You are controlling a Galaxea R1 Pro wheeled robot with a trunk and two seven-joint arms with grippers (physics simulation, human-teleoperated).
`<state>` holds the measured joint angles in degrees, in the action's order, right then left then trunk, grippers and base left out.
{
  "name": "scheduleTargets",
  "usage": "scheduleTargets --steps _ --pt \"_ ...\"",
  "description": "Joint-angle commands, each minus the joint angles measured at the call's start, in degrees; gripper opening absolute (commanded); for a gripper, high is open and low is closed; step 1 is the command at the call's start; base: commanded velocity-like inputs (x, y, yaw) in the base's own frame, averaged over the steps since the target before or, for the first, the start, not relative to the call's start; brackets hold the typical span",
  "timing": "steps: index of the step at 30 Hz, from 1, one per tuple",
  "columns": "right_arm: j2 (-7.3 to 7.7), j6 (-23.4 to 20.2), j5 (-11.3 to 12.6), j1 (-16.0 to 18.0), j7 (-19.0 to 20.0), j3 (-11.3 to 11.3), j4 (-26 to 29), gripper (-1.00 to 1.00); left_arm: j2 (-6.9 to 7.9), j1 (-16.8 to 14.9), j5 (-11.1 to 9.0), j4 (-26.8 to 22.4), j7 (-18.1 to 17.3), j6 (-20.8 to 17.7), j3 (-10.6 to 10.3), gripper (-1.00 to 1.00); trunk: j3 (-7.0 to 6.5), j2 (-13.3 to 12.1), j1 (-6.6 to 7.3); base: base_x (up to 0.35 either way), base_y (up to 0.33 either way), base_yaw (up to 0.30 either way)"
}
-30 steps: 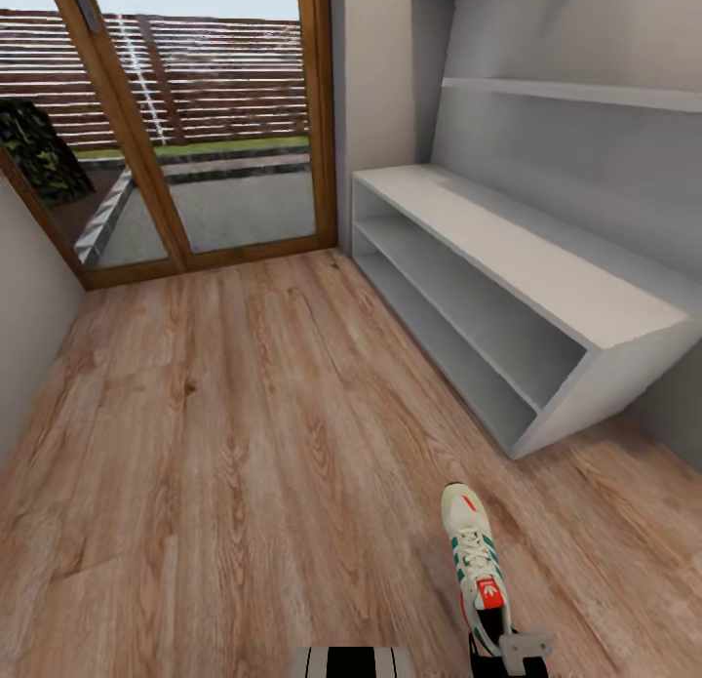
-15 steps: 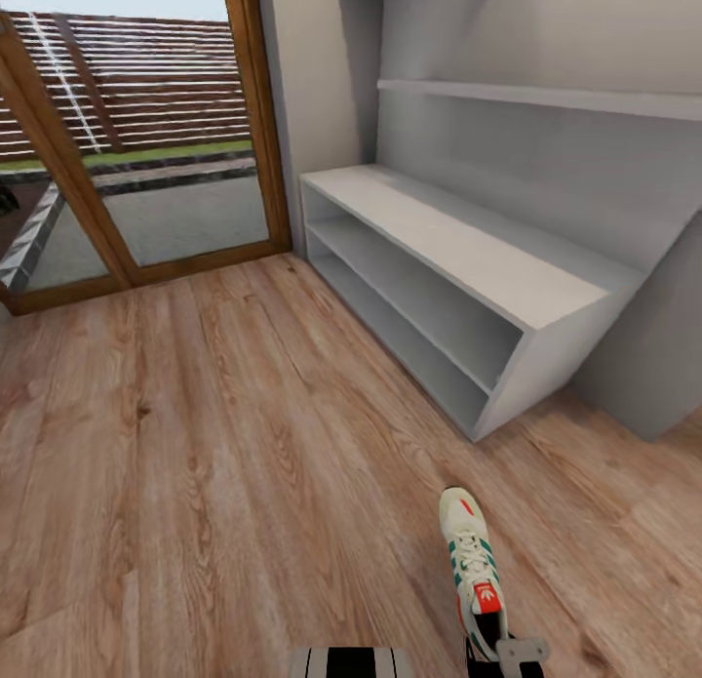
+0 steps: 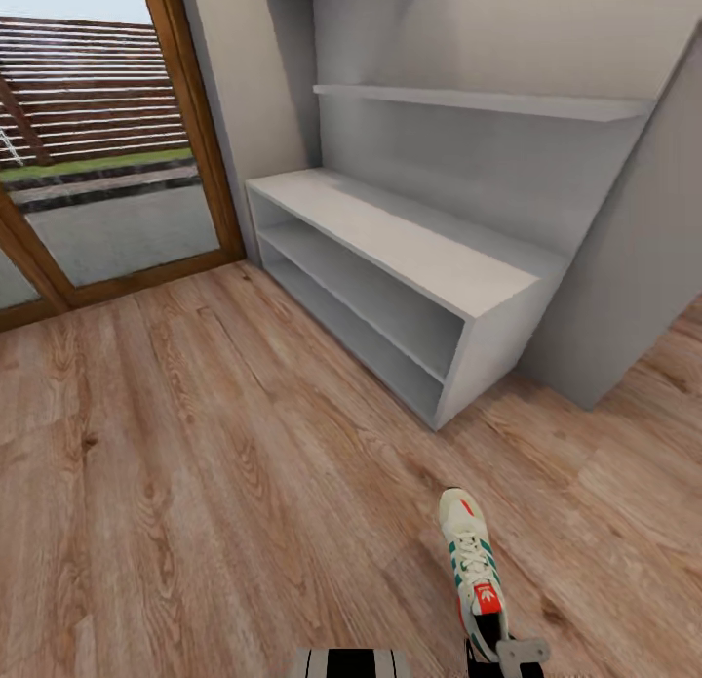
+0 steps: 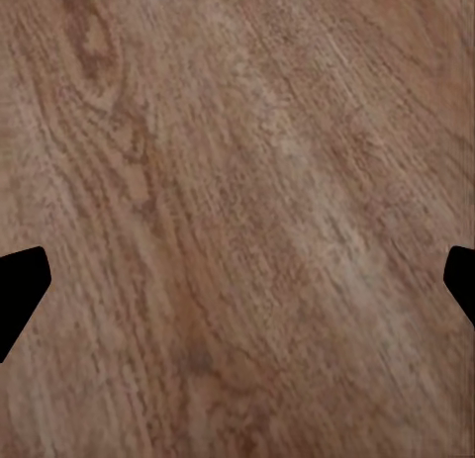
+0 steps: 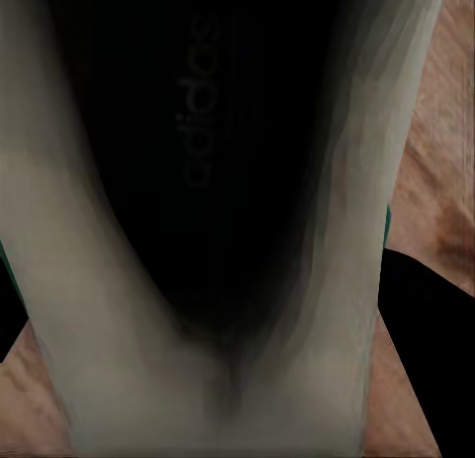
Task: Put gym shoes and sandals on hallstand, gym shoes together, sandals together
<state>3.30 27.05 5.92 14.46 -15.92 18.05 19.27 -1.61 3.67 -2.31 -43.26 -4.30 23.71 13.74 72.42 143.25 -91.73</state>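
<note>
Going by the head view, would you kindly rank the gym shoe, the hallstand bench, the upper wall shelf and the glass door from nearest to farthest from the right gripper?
1. Gym shoe: in the right gripper, heel end.
2. Hallstand bench: ahead, slightly to the right.
3. Upper wall shelf: above the bench, on the wall.
4. Glass door: far left, at the corridor's end. Items 3 and 4 are close to call.

Gym shoe (image 3: 473,571) heel cut off at frame bottom (right end effector (image 3: 507,658) too)

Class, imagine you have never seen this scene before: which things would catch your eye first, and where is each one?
The cream gym shoe with green stripes and a red tongue patch stands out, held by its heel in the right gripper low in the head view. Ahead and to the right stands the pale grey hallstand, its bench top and both shelf levels bare. At far left, a wood-framed glass door shows a fence outside.
</note>
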Motion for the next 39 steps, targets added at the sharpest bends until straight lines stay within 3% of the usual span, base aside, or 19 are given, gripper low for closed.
scheduleTargets --steps 1,21,39 --pt "0.04 0.2 0.6 0.0 -0.2 0.5 0.0 -1.00 -0.06 0.0 -0.2 -0.1 -0.5 0.0 0.2 1.00 0.00 0.0 0.01 0.000 0.000 -0.300" --pt "0.04 0.2 0.6 0.0 -0.2 0.5 0.0 -1.00 -0.06 0.0 -0.2 0.0 -0.5 0.0 0.2 1.00 -0.45 0.0 0.01 -0.008 0.001 -0.300" --pt "0.04 0.2 0.6 0.1 -0.2 0.5 0.0 -1.00 -0.06 0.0 -0.2 0.0 -0.6 0.0 0.1 1.00 -0.47 0.0 0.01 -0.227 0.193 -0.300"
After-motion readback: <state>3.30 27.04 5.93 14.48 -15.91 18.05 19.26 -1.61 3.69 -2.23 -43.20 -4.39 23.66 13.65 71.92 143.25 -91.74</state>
